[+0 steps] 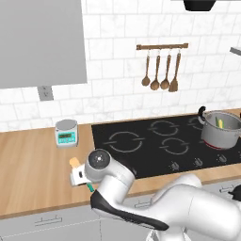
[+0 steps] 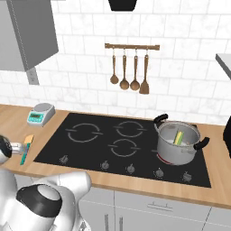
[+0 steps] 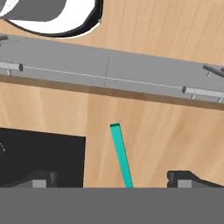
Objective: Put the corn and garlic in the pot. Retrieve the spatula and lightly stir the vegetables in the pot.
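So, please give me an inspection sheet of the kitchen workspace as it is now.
Surface: wooden counter with a black cooktop.
Job's things: pot on the cooktop's right burner, corn inside; spatula lying on the counter left of the cooktop.
Clutter: kitchen scale on the counter.
Gripper: jaws open, above the spatula's teal handle.
Cables: nothing seen.
Surroundings: wooden utensils on a wall rail, tiled wall.

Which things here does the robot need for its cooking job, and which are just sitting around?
Needed:
pot
corn
spatula
gripper, open over the spatula

Just around:
kitchen scale
hanging wooden utensils
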